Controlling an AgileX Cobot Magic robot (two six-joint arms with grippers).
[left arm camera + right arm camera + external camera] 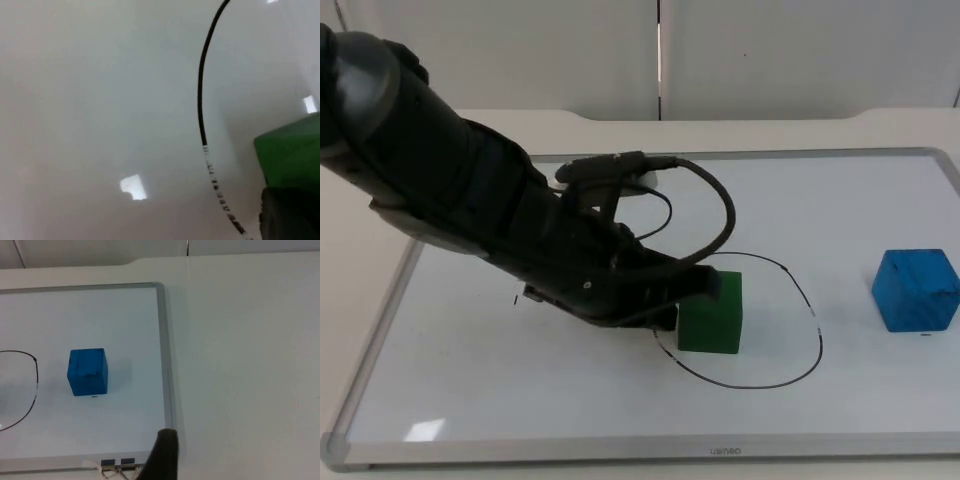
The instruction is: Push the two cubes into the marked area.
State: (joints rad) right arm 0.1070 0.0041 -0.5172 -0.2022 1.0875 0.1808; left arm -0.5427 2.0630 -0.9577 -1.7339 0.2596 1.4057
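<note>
Left gripper (670, 300) – finger opening can't be told – touches the green cube (712, 315) inside the drawn loop (817, 335); the blue cube (917, 289) sits near the whiteboard's (620, 420) right edge.

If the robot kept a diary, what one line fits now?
left gripper: against green cube | green cube: inside drawn ring | blue cube: outside ring | right arm: waiting

There are 2 cubes: 1 green cube (712, 314) and 1 blue cube (916, 289). There is 1 whiteboard (570, 400) with 1 drawn black outline (817, 330).
</note>
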